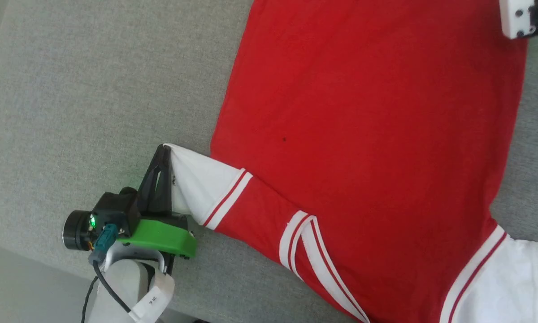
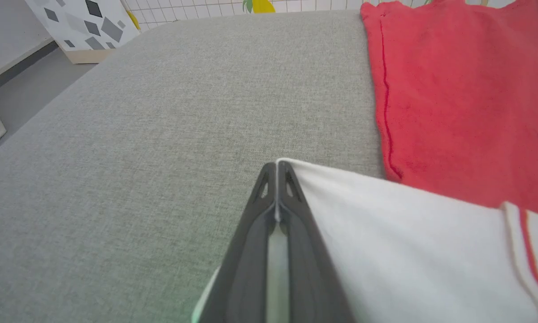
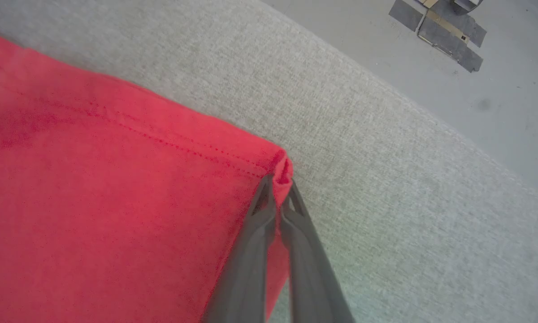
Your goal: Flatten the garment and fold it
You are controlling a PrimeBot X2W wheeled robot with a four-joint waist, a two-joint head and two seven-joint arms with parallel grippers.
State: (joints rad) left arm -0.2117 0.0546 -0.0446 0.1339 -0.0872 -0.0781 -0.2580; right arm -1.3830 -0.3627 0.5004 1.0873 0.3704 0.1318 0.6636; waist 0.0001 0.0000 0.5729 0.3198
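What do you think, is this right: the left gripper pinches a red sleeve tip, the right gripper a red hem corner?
No: the left wrist view shows the left gripper pinching a white sleeve tip, not red. The right gripper does pinch a red hem corner.

The left gripper [image 2: 276, 168] has its two dark fingers pressed together, pinching the corner of the white sleeve [image 2: 408, 233] of the garment [image 2: 453, 89] at their tips. The sleeve spreads to the right toward its red-and-white striped trim [image 2: 527, 237], with the red body lying flat beyond on the grey fabric surface [image 2: 161, 134]. At the far upper left stands a white panel with grey diamond shapes [image 2: 85, 22].
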